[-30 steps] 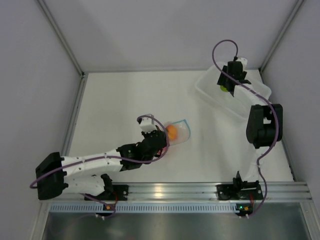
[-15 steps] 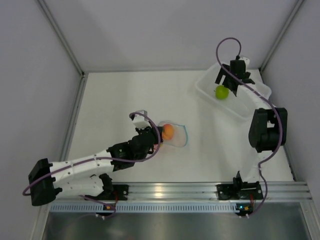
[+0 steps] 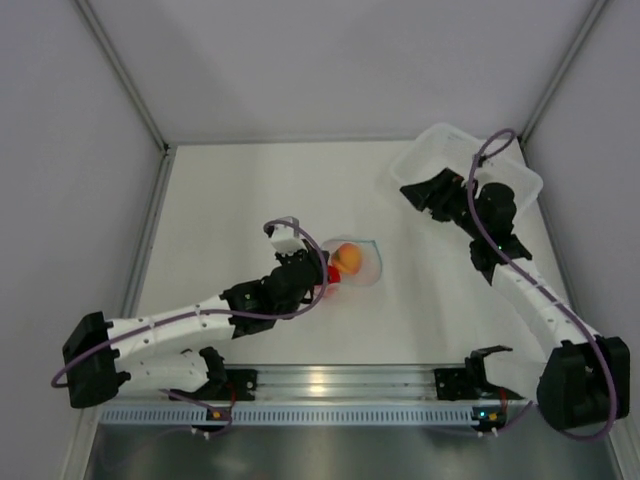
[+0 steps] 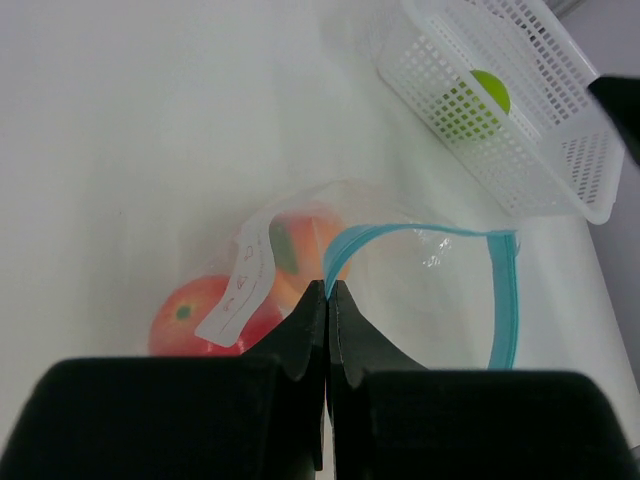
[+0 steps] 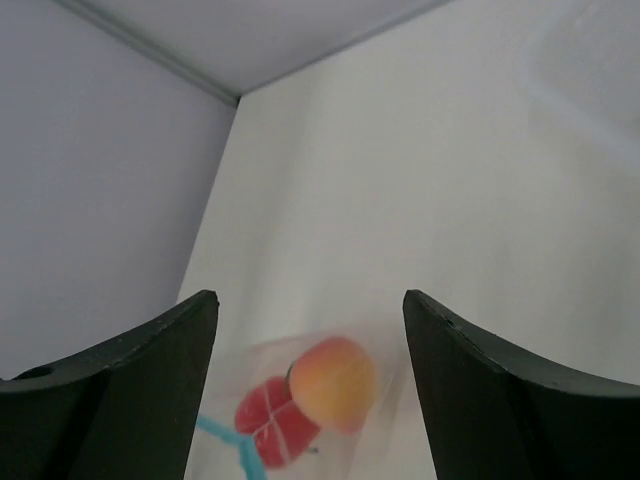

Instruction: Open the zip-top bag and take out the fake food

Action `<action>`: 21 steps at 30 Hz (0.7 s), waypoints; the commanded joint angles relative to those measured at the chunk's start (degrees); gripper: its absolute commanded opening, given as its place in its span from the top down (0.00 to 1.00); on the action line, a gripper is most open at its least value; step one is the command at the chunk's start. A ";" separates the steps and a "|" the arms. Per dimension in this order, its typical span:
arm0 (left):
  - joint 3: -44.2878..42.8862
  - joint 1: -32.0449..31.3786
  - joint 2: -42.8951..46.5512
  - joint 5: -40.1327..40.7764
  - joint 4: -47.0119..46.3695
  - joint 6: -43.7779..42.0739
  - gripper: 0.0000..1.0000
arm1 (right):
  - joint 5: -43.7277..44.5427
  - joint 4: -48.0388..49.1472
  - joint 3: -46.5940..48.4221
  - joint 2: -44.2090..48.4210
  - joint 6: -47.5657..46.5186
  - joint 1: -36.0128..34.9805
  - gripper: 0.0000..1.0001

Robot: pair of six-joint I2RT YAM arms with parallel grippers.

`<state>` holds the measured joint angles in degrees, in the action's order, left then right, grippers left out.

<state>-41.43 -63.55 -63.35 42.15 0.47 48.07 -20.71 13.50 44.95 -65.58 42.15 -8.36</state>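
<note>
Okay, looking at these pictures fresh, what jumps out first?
The clear zip-top bag lies mid-table with its teal mouth gaping. The left gripper is shut on its zip strip, and the orange-peach fruit and red fruit are inside. Next comes the lime green fruit, lying in the white basket at the far right of the table. The right gripper hangs open, facing the bag.

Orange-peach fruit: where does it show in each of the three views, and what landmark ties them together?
Top external: the orange-peach fruit sits mid-table inside the zip-top bag.
Left wrist: the fruit is at centre, partly behind the bag's white label.
Right wrist: the fruit is at bottom centre.
Shared landmark: the red fruit, right beside it in all three.
</note>
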 commanded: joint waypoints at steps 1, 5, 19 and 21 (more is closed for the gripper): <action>-3.74 0.27 -0.19 0.65 -1.61 0.09 1.00 | 2.15 -3.82 -5.91 8.87 0.04 -7.79 0.25; -4.62 0.27 -1.86 -0.49 -1.70 2.19 1.00 | 13.37 -3.92 -13.47 17.75 1.18 -18.08 0.38; -8.67 0.27 -14.25 -6.02 -1.79 15.64 1.00 | 28.44 -10.76 -15.86 15.93 -1.72 -34.96 0.62; -9.45 0.18 -15.22 -6.29 -1.79 15.91 1.00 | 29.85 -12.52 -14.37 13.04 -3.12 -35.84 0.62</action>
<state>-47.88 -63.42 -77.84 37.08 0.45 61.04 4.75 4.08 28.12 -49.52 41.74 -42.19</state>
